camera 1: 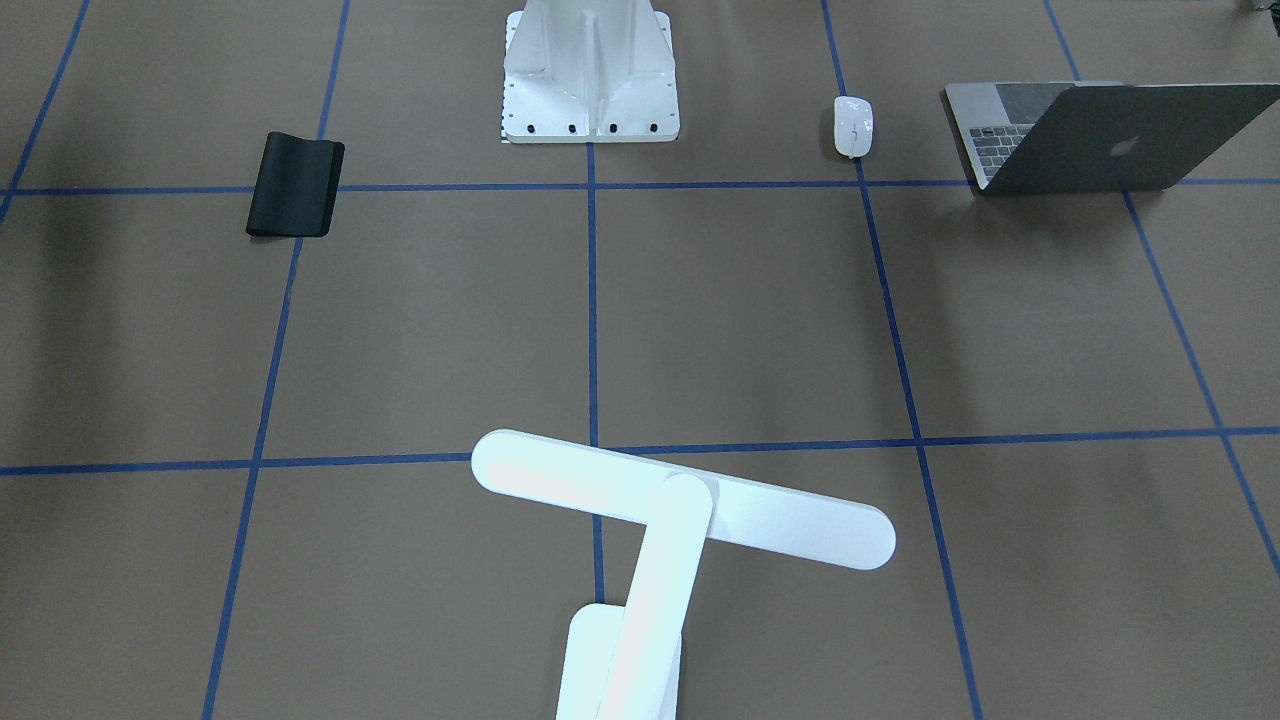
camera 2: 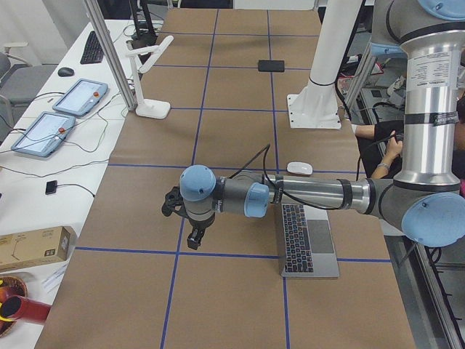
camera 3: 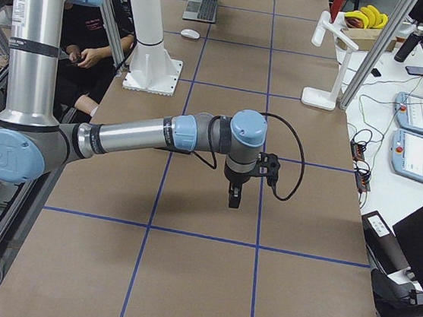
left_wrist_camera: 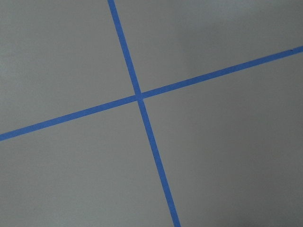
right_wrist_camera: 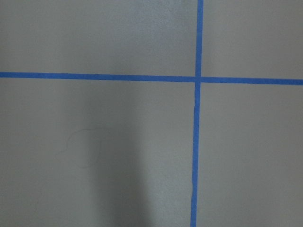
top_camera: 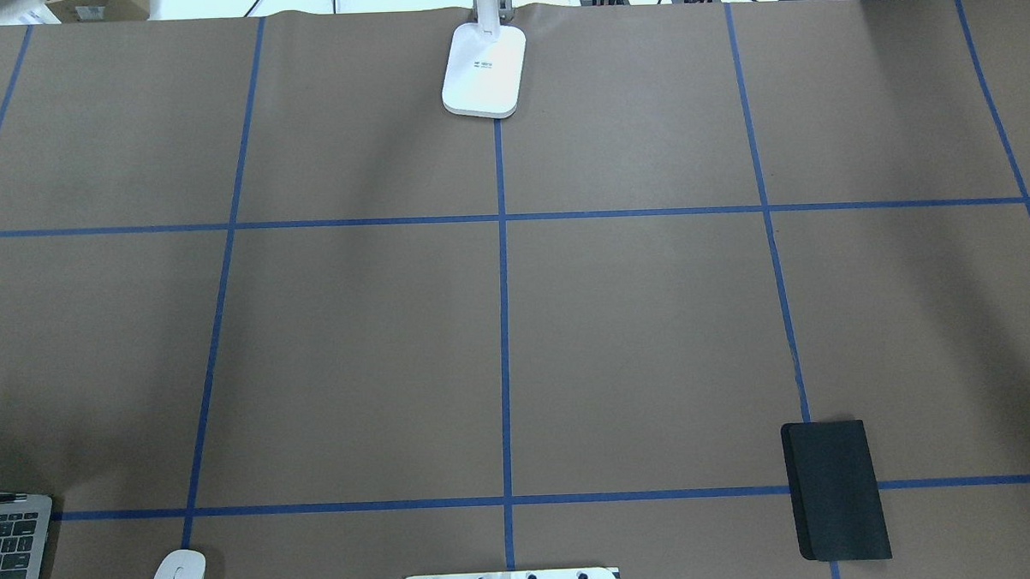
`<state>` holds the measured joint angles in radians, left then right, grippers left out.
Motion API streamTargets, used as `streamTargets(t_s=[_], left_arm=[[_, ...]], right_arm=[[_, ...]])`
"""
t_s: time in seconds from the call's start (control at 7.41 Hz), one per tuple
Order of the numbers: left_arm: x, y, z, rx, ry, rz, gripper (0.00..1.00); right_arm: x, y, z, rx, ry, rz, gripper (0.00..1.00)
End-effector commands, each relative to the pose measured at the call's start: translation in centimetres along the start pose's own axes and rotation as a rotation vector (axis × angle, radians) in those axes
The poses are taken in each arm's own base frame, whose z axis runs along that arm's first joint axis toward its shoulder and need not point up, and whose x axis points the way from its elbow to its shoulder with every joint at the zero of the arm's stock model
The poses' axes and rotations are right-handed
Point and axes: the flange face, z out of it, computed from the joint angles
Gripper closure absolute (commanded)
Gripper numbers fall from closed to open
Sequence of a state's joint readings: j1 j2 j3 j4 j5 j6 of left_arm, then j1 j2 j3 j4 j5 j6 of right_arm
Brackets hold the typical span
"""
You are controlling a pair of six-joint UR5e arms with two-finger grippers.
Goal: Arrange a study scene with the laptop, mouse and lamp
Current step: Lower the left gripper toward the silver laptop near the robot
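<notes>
The space-grey laptop (camera 1: 1100,140) stands open near the robot's left table edge, keys showing in the overhead view (top_camera: 6,547). The white mouse (camera 1: 853,126) lies beside it, toward the pedestal. The white lamp (camera 1: 680,510) stands at the far middle edge, its base (top_camera: 483,72) on the centre tape line. My left gripper (camera 2: 195,236) hangs over bare table, out from the laptop (camera 2: 305,240). My right gripper (camera 3: 233,194) hangs over bare table on the other side. I cannot tell whether either is open or shut. Both wrist views show only brown table and blue tape.
A thin black mat (camera 1: 295,185) lies on the robot's right side. The white ribbed pedestal (camera 1: 590,80) stands at the robot's base. Blue tape lines (top_camera: 503,324) grid the brown table. A side desk with tablets (camera 2: 54,120) runs along the far edge.
</notes>
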<state>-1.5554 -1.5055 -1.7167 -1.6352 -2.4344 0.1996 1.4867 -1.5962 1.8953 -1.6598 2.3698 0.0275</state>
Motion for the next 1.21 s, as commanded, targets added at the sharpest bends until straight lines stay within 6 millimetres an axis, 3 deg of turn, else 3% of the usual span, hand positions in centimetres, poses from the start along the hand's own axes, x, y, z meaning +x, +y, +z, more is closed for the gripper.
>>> streamTargets(t_s=[0.0, 0.13, 0.27, 0.67, 1.08], left_arm=[[6.2, 2.2, -4.2, 0.009, 0.031, 0.013, 0.00], [7.9, 4.9, -4.6, 0.004, 0.033, 0.054, 0.00], [8.6, 5.7, -3.6, -0.022, 0.046, 0.178, 0.00], [9.6, 8.1, -1.3, -0.085, 0.091, 0.446, 0.00], [11.2, 12.1, 0.2, -0.097, 0.257, 0.406, 0.00]], right_arm=[[-4.3, -0.7, 2.1, 0.073, -0.038, -0.200, 0.00], [-5.4, -0.7, 3.1, 0.066, -0.047, -0.233, 0.00], [-5.5, -0.5, 4.0, 0.047, -0.039, -0.237, 0.00], [-3.5, 0.3, 6.6, 0.008, -0.064, -0.212, 0.00], [-3.5, 0.3, 8.3, -0.024, -0.065, -0.211, 0.00]])
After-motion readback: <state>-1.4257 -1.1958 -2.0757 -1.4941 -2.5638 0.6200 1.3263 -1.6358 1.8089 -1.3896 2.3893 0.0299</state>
